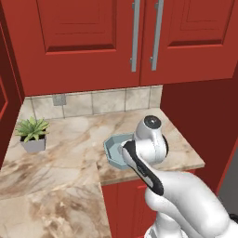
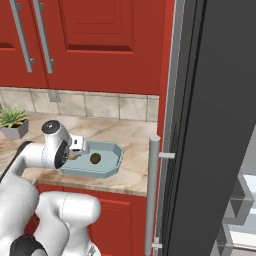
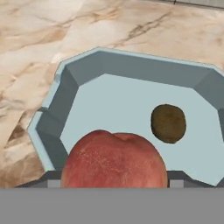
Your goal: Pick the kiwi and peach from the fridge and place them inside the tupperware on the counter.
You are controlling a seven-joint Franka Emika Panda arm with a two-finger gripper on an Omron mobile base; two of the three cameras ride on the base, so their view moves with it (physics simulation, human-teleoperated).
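Peach (image 3: 114,158) sits at 6 o'clock in the hand view, large and close between the gripper's (image 3: 114,181) finger tips, so the gripper is clamped on it, over the near edge of the tupperware (image 3: 65,87). Kiwi (image 3: 168,123) lies on the tray floor at 3 o'clock of the hand view, apart from the peach. Right base view: tupperware (image 2: 111,165) rests on the marble table (image 2: 132,135) near its front edge, kiwi (image 2: 95,158) inside it, arm's wrist at its 9 o'clock side. Fridge (image 2: 220,125) door stands at 3 o'clock, silver handle (image 2: 152,195) beside it. Left base view: potted plant (image 1: 32,134) at 9 o'clock on the table (image 1: 69,153), well apart from the tupperware (image 1: 114,151).
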